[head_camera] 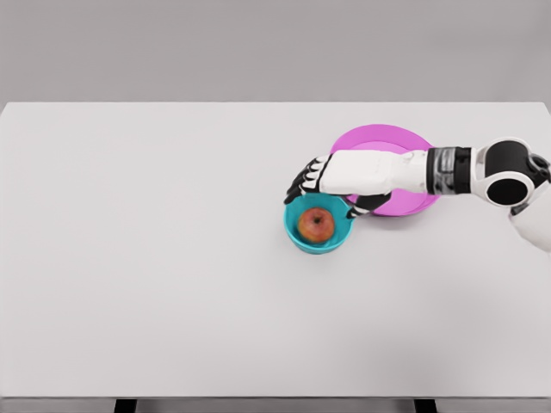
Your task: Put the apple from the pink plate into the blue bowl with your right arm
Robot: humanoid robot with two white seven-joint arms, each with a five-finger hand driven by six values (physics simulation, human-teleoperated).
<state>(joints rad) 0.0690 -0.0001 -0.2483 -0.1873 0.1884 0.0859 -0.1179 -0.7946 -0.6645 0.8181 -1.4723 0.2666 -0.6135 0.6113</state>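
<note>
A red-orange apple lies inside the blue bowl on the white table. Just behind and to the right of the bowl sits the pink plate, partly covered by my right arm. My right hand hovers over the bowl's far rim, its dark fingertips spread and holding nothing. The arm reaches in from the right edge across the plate. The left arm does not show.
The white table spans the whole view, with its front edge near the bottom of the picture. A plain grey wall stands behind it.
</note>
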